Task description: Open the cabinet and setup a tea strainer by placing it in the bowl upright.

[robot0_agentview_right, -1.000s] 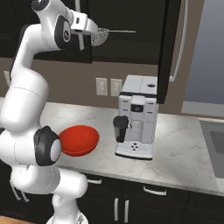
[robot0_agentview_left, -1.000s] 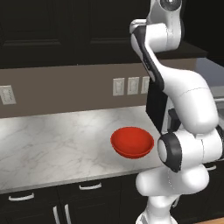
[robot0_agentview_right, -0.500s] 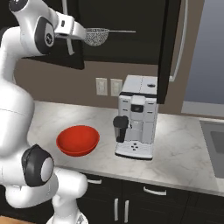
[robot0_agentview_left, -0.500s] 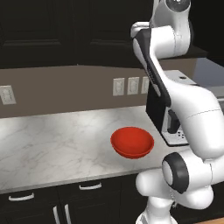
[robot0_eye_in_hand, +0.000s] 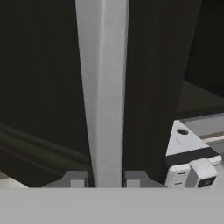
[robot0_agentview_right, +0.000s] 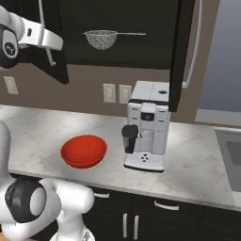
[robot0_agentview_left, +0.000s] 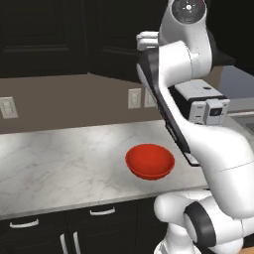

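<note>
Door swung wider, claw [robot0_eye_in_hand: 103, 178] gripping cabinet [robot0_agentview_right: 117, 52] handle [robot0_eye_in_hand: 103, 87], tea strainer [robot0_agentview_right: 101, 39] inside, bowl [robot0_agentview_right: 83, 151] empty

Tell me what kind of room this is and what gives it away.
A kitchen, rendered rather than real. A marble counter runs under dark wall cabinets, a coffee machine stands on it beside a red bowl, and a tea strainer sits in the opened cabinet.

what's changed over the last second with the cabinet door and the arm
The gripper, closed around the silver bar handle, has swung the cabinet's left door wider open, exposing more of the tea strainer on its shelf. The red bowl and coffee machine stay put on the counter.
</note>
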Tool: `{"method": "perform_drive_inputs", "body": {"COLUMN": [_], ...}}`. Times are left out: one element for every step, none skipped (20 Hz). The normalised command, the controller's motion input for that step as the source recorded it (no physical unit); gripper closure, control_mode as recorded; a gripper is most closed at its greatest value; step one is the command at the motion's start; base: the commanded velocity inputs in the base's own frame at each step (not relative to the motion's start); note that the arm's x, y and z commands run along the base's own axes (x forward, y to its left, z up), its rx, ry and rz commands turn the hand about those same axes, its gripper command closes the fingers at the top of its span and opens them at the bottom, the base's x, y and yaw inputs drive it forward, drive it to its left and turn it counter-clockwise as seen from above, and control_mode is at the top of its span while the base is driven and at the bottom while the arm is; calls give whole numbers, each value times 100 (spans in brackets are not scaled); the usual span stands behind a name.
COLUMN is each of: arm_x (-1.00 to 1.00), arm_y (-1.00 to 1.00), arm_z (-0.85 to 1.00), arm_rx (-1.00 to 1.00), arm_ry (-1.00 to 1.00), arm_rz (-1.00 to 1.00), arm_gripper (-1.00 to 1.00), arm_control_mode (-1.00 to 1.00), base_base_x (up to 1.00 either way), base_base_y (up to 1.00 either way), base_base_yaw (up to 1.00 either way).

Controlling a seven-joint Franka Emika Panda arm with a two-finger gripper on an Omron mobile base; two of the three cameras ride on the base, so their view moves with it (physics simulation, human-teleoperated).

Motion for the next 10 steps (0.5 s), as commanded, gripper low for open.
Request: {"method": "perform_drive_inputs", "body": {"arm_x": [-100,-99,-91,-86,-75,-55,-36,-16,-7,-1], "arm_y": [61,64,60,62,61,47,44,33,24,25], "arm_z": [0,0,0,0,0,0,0,0,0,0], "arm_rx": [-1,-1,-1,-1,-3,-1,0,0,0,0], "arm_ry": [0,0,0,1,0,0,0,0,0,0], "arm_rz": [-10,-11,-11,-12,-13,-13,-10,-11,-9,-9], "arm_gripper": [100,100,100,100,100,100,100,100,100,-100], "arm_control_mode": [-100,-100,-100,-100,-100,-100,-100,-100,-100,-100], "base_base_x": [0,0,0,0,0,0,0,0,0,0], "base_base_y": [0,0,0,0,0,0,0,0,0,0], "base_base_yaw": [0,0,0,0,0,0,0,0,0,0]}}
